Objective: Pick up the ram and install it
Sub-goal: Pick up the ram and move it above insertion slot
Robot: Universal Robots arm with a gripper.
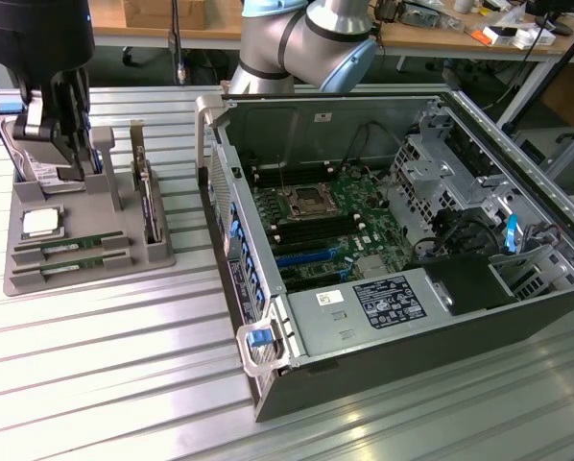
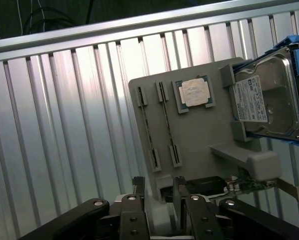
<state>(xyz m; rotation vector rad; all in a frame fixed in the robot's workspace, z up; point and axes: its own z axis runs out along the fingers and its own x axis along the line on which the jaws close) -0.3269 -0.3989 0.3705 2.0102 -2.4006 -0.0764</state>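
End effector (image 2: pixel 158 186): released, fingers apart, nothing held. It hangs above the tray and touches no part.
Tray (image 2: pixel 199 135): grey moulded holder on the ribbed metal table (image 2: pixel 64 125). It carries all the loose parts.
Ram (image 2: pixel 147 127): thin green stick standing on edge in a tray slot. A second stick (image 2: pixel 168 125) sits parallel in the slot just beside it. Both are apart from the end effector.
Ram, handling (judged): light, stiff and thin. Likely fragile at the chips and the contact edge, with smooth faces that may slip.
Ram, hold (judged): across the 2 flat faces near mid-length, on the exposed upper edge, clear of the slot ends.
CPU (image 2: pixel 195 92): square silver chip in its recess, just beyond the sticks.
Hard drive (image 2: pixel 269 97): silver with a white label, in a blue bracket at the tray's far side.
Computer case (image 1: pixel 383 288): open, well apart from the tray, toward the exterior view's right. The motherboard (image 1: pixel 316 216) is exposed inside.
Wrist view adds: both sticks seen edge-on from above, the spacing between their slots, and the gap between the fingers.
Exterior view adds: the case and motherboard, the green faces of the sticks, and the arm's height over the tray.
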